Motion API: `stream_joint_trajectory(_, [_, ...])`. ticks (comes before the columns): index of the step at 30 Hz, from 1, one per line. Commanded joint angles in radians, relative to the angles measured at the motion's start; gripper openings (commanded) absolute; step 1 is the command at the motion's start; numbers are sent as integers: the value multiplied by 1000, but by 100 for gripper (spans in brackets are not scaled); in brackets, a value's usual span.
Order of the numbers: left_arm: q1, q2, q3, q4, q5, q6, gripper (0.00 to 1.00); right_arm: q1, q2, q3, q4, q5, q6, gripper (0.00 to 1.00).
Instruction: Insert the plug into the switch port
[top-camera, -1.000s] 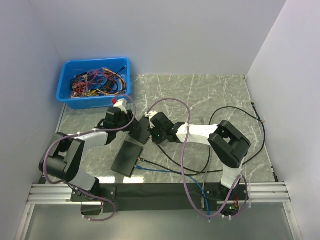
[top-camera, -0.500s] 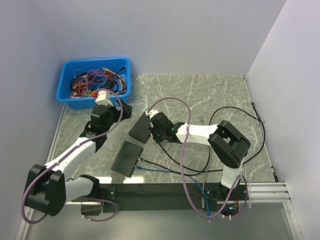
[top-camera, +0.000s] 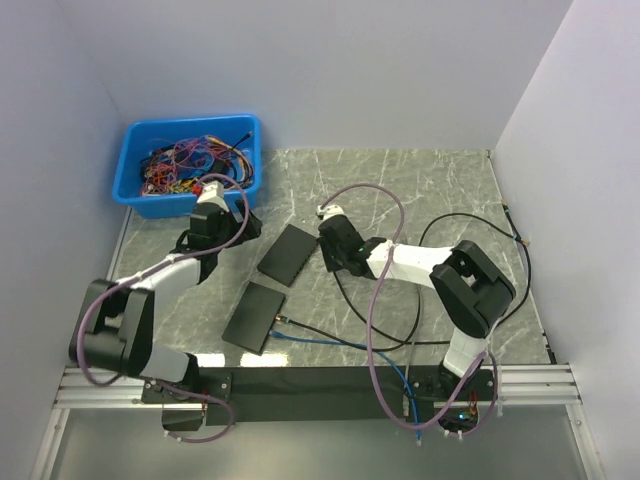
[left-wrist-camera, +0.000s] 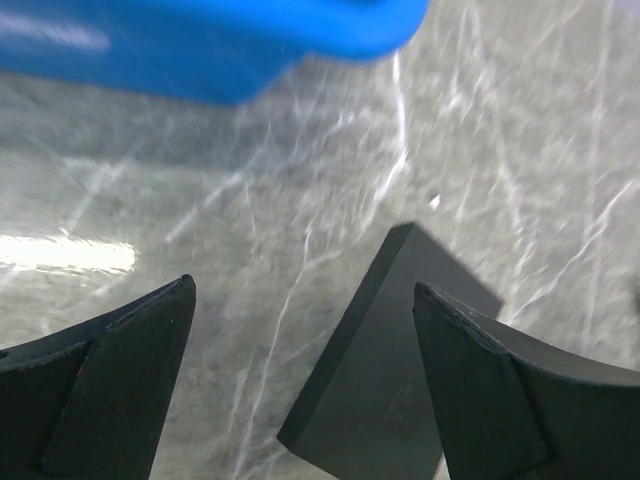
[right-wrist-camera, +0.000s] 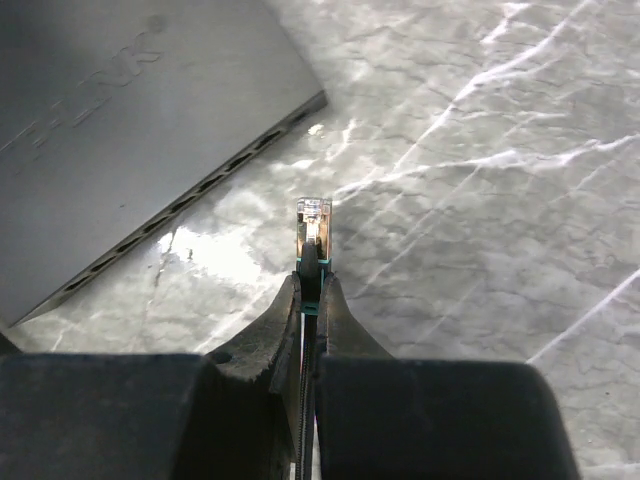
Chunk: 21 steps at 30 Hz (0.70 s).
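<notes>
The switch (top-camera: 288, 252) is a flat black box lying on the marble table; its row of ports (right-wrist-camera: 190, 205) runs along the side that faces my right gripper. My right gripper (right-wrist-camera: 311, 290) is shut on the plug (right-wrist-camera: 313, 225), a clear connector with a teal boot that sticks out past the fingertips, a short way off the ports. In the top view that gripper (top-camera: 328, 258) sits just right of the switch. My left gripper (left-wrist-camera: 305, 300) is open and holds nothing, above bare table between the switch and the bin; in the top view the left gripper (top-camera: 247, 224) is left of the switch.
A blue bin (top-camera: 190, 165) full of coloured cables stands at the back left, close behind my left gripper. A second black box (top-camera: 255, 315) lies nearer the front. A blue cable (top-camera: 310, 340) and black cables (top-camera: 500, 260) trail over the table.
My left gripper has opened, let go of the switch and drawn back toward the bin. The switch now lies flat. The right gripper has shifted slightly right with the plug.
</notes>
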Motion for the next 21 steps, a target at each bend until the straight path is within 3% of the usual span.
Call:
stream_joint_trajectory(1, [-2, 74, 62, 20, 102, 52, 94, -13, 1, 31, -1, -35, 23, 0])
stream_joint_trajectory(9, [-2, 258, 157, 41, 341, 81, 86, -11, 34, 65, -23, -155, 17, 0])
stream_joint_trajectory(13, [-3, 272, 136, 60, 317, 73, 86, -8, 54, 65, -1, -244, 10, 0])
stream_joint_trajectory(21, [-26, 274, 142, 50, 261, 46, 82, 24, 83, 100, -20, -242, -6, 0])
